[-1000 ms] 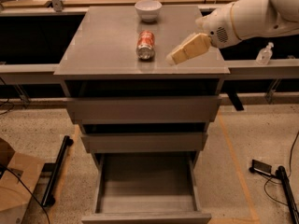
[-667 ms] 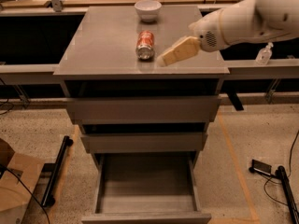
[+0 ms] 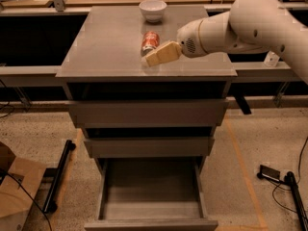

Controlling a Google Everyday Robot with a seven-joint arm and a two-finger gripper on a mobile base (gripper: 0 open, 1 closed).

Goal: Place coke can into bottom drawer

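Note:
The coke can [image 3: 149, 42], red with white script, lies on its side on the grey cabinet top [image 3: 106, 47], in front of the white bowl. My gripper [image 3: 153, 58] reaches in from the right on the white arm [image 3: 250, 23]. Its tan fingers are above and in front of the can's near end, partly covering it. The bottom drawer [image 3: 151, 196] is pulled open below, its flat floor bare.
A white bowl [image 3: 152, 9] stands at the back of the cabinet top. Two shut drawer fronts [image 3: 147, 113] sit above the open one. A cardboard box [image 3: 17, 194] and a black bar [image 3: 57, 177] lie on the floor left; cables and a black device [image 3: 272, 173] lie right.
My gripper has moved left across the cabinet top, from right of the can to above and in front of its near end. The can has not moved.

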